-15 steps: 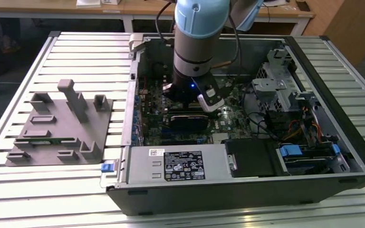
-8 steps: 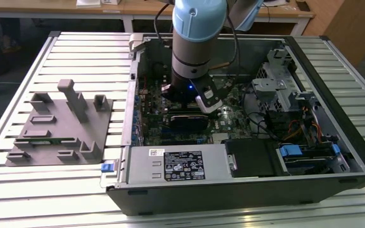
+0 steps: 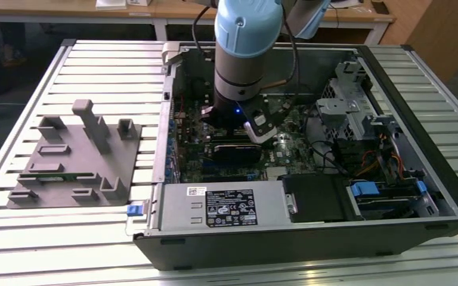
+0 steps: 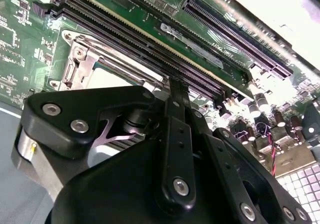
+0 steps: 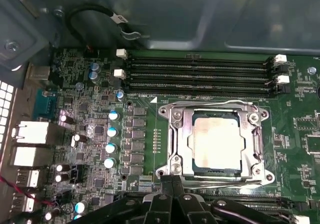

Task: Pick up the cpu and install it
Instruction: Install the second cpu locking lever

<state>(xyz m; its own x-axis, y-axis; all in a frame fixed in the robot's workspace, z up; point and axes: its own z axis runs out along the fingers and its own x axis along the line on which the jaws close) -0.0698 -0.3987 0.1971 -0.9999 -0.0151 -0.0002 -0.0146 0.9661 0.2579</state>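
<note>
While the cpu [image 5: 217, 140] already lies in its socket [image 5: 172, 134] under the metal frame, the hand [image 5: 172, 181], fingers together and empty, sits at its 6 o'clock edge; seating should be confirmed gently, without side pressure.

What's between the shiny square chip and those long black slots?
In the first wrist view, only the metal socket frame and a thin strip of green board lie between the cpu and the memory slots.
</note>
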